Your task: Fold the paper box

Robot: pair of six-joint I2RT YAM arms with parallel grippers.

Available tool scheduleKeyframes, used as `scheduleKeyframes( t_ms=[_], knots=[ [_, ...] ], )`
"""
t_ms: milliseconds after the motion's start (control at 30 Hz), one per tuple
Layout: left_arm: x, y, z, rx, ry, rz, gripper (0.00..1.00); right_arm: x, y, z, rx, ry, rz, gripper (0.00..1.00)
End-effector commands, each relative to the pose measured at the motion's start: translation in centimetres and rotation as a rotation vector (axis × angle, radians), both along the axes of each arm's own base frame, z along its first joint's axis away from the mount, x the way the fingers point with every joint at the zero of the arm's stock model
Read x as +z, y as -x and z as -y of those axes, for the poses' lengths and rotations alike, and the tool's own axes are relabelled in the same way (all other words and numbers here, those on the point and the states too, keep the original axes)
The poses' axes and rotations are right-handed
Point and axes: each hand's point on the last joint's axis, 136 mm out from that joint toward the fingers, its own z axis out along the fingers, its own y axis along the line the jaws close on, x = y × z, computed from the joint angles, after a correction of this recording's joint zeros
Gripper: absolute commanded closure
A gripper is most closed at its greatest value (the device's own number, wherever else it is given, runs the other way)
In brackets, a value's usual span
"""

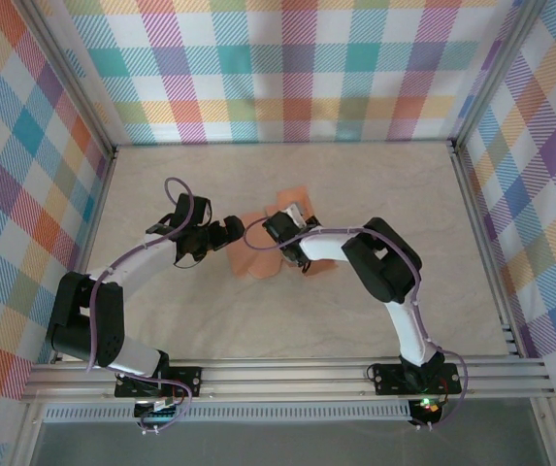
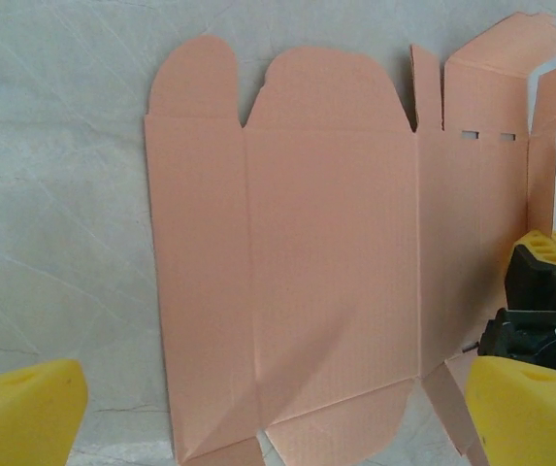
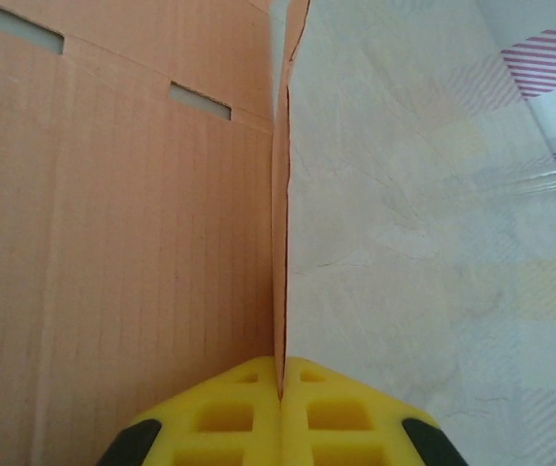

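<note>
Clearly the fold is barely begun. The paper box [image 2: 331, 282], a flat die-cut sheet of thin salmon-orange card, lies near the middle of the pale marbled table [image 1: 355, 175]. Most of its panels lie flat, but the strip at its 3 o'clock edge in the left wrist view stands upright. The right gripper [image 3: 279, 388] has its yellow fingers pressed together on that strip's thin edge. The left gripper [image 1: 229, 231] sits at the sheet's 9 o'clock in the top view, fingers wide apart and holding nothing; it does not touch the card.

Nothing appears to pin the flat panels, so I judge a further pull could drag the whole sheet instead of bending it. The pinch is narrow, so the card could slip out, crumple, or crease away from the scored line. The slotted panel might tear near its two slots.
</note>
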Motion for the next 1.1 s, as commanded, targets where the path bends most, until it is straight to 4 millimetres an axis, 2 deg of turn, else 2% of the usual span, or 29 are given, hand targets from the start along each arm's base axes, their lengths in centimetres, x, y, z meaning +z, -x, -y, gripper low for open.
scheduleKeyframes(
  t_ms=[0,100,233,367,667,767,933,1000,1067],
  knots=[
    [0.4,-0.1,-0.3,0.004,0.004,0.014,0.01,0.5,-0.1,1.6,-0.063,0.024,0.014,1.00],
    [0.5,-0.2,-0.2,-0.003,0.009,0.018,0.01,0.8,0.0,1.5,-0.057,-0.150,-0.045,1.00],
    [1.1,-0.3,0.3,-0.017,0.037,0.048,0.00,0.4,0.0,2.8,-0.114,-0.322,-0.117,1.00],
    [1.2,-0.2,0.4,-0.021,0.046,0.052,0.00,-0.1,-0.1,3.2,-0.118,-0.293,-0.133,1.00],
    [1.4,-0.1,0.5,-0.021,0.057,0.054,0.00,-1.5,0.7,2.4,-0.108,-0.043,-0.086,1.00],
    [1.3,-0.1,0.5,-0.022,0.053,0.052,0.00,-1.2,0.7,2.6,-0.125,-0.069,-0.080,1.00],
    [1.3,-0.1,0.5,-0.025,0.055,0.051,0.00,-0.8,0.8,3.5,-0.202,-0.435,-0.153,1.00],
    [1.2,0.0,0.5,-0.025,0.055,0.051,0.00,-0.5,0.7,4.6,-0.235,-0.453,-0.154,1.00],
    [1.2,0.0,0.5,-0.024,0.056,0.051,0.00,-0.4,0.4,5.1,-0.231,-0.397,-0.145,1.00]
  ],
)
